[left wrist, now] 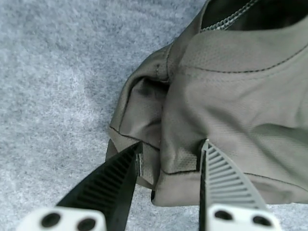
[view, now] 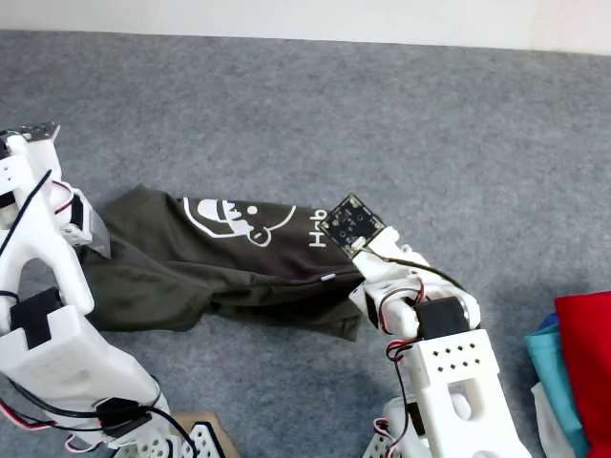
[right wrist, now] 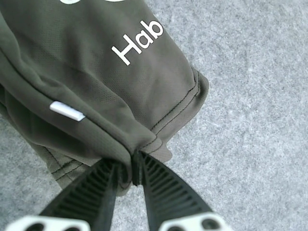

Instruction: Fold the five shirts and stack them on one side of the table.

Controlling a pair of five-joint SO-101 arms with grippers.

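**2 grippers at an olive shirt's ends**

A dark olive shirt (view: 220,262) lay crumpled on a grey table (view: 382,114). The left gripper (left wrist: 172,147) was part open, straddling a fold at the shirt's collar end. The right gripper (right wrist: 134,161) pinched the shirt's hem. A stack (view: 578,363) of red, teal and white shirts sat well beyond that hem.

The left gripper (left wrist: 172,147) had its jaws apart, with a bunched fold of the olive shirt (left wrist: 231,96) between the black finger (left wrist: 115,178) and the grey finger (left wrist: 219,175), both tips touching cloth. Seen from the gripper, the shirt spread from twelve to three o'clock, its neck opening (left wrist: 240,12) far off at one o'clock. The grey felt table (left wrist: 53,86) lay from nine to eleven.
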